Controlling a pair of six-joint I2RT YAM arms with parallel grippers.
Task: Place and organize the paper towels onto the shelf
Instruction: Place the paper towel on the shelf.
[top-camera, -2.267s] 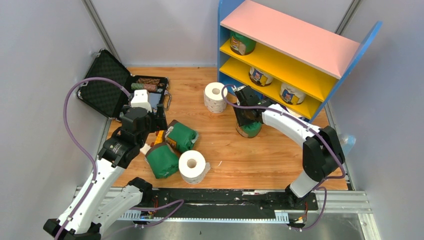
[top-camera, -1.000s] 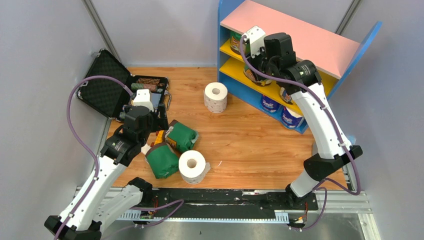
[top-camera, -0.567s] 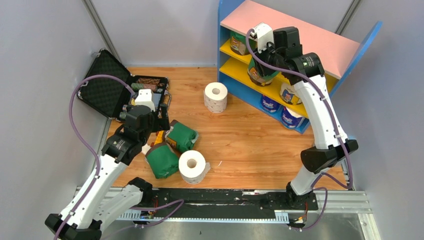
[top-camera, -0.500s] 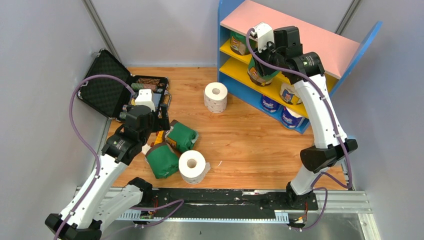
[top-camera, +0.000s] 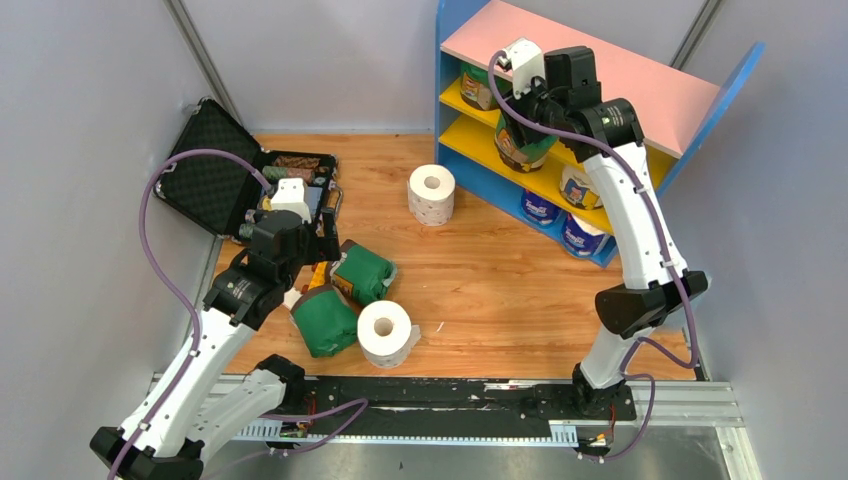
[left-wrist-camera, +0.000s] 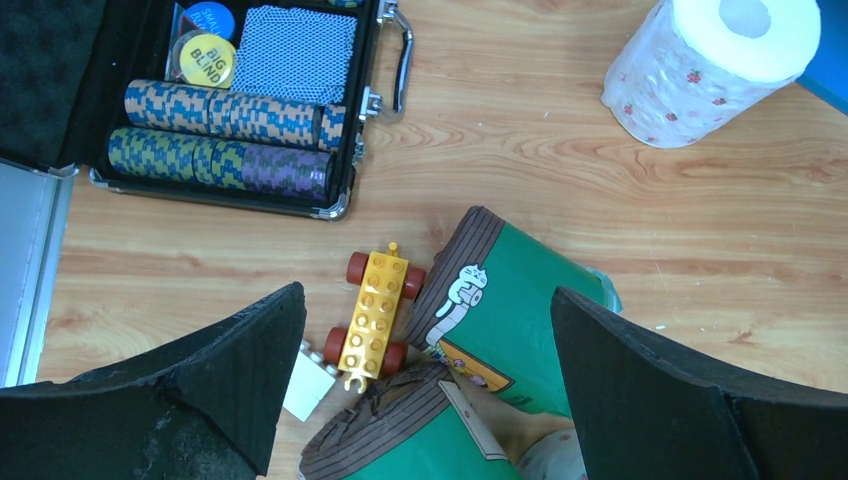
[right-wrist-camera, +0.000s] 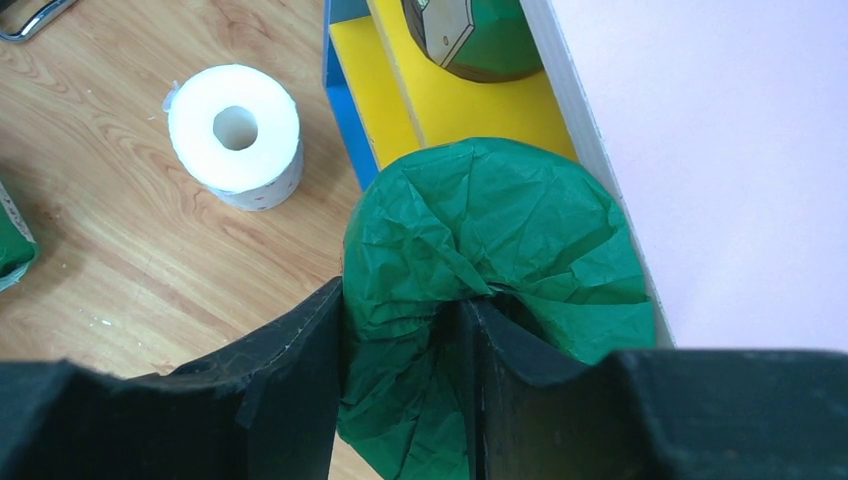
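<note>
With the right hand (right-wrist-camera: 405, 320) pinching the green-wrapped roll (right-wrist-camera: 500, 220) by its crumpled top at the shelf (top-camera: 590, 70) edge and the left hand (left-wrist-camera: 425, 300) fully open and empty, early release risks a fall.

Finding: a robotics test cell in a laboratory, not a home or shop.

Grounds: plain grey partition panels (top-camera: 90, 120) on aluminium posts (top-camera: 206, 70) close the bench in from 9 through 12 to 3 o'clock. The wood-grain tabletop (top-camera: 500, 290) ends at 6 o'clock in an aluminium rail (top-camera: 690, 405). The rail carries a black mounting plate (top-camera: 450, 400), to which two white robot arms (top-camera: 200, 350) are bolted, with purple cables (top-camera: 205, 154) looped in the open.

Contents are staged props:
- a toy-coloured shelf (top-camera: 670, 100) at 1 o'clock
- an open black case (top-camera: 205, 178) of poker chips (left-wrist-camera: 220, 115) at 10 o'clock
- a yellow toy car (left-wrist-camera: 375, 320)
- paper towels (top-camera: 385, 335) strewn near centre
</note>
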